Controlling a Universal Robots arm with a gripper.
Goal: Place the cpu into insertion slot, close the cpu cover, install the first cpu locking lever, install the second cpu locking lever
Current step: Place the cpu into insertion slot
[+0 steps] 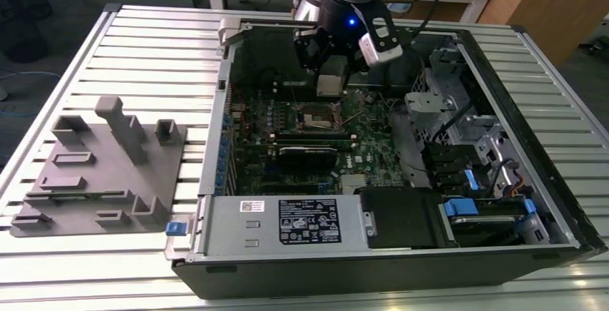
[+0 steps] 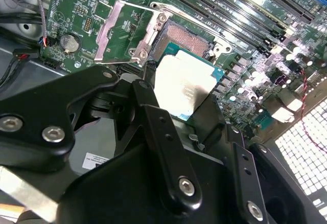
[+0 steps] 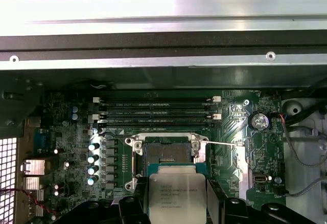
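With the gripper (image 1: 330, 83) clamped on two edges of the cpu (image 2: 186, 83), I held the chip just above the insertion slot (image 2: 188, 37), the cpu cover (image 2: 125, 32) open beside that slot. Step one, I judged; seating demanded square alignment.

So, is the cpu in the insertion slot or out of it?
Out. The hand holds the cpu off the insertion slot, which lies bare.

cpu (image 2: 186, 81) silver-grey (teal rim); motherboard (image 3: 258, 152) dark green.
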